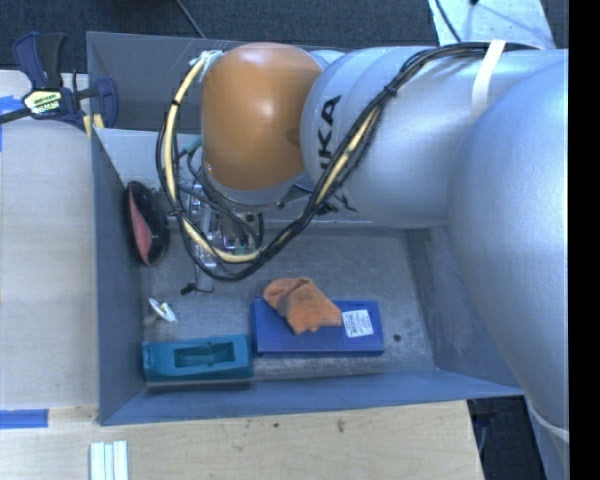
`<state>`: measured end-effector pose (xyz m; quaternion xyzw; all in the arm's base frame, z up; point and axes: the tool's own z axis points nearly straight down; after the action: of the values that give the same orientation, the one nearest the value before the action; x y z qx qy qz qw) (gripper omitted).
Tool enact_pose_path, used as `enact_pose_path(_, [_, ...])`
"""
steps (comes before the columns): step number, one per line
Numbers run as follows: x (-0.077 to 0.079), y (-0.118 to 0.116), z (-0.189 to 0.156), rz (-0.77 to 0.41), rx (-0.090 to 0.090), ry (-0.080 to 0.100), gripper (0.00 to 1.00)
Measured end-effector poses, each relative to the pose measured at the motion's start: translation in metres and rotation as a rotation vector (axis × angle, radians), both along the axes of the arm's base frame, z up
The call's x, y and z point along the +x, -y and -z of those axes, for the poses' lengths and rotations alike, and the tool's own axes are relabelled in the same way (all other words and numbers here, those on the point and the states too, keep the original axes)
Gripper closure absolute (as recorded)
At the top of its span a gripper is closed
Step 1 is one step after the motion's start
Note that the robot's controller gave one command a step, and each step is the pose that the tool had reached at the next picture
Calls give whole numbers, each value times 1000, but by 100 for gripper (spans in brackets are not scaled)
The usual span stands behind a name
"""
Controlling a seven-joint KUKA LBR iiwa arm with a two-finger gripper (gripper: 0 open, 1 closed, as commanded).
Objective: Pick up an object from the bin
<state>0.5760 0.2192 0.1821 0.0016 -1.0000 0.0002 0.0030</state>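
Black and red, the oval thing leans on the left wall of the bin, just left of your claw, its long axis running up the frame; you cannot tell whether the claw is open.

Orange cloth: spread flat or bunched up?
Bunched up: the cloth sits as a lumpy wad on the blue box.

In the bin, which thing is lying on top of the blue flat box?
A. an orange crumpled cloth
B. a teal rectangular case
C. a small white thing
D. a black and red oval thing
A: the orange crumpled cloth rests on the left part of the blue flat box, beside its white label.
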Motion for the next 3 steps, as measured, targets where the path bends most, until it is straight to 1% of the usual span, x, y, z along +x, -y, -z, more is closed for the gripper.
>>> enact_pose_path(1, [2, 1, -5, 3, 2, 8, 0])
enact_pose_path(2, [-1, 28, 29, -9, 3, 12, 0])
enact_pose_path(3, [-16, 79, 68, 8, 2, 9, 0])
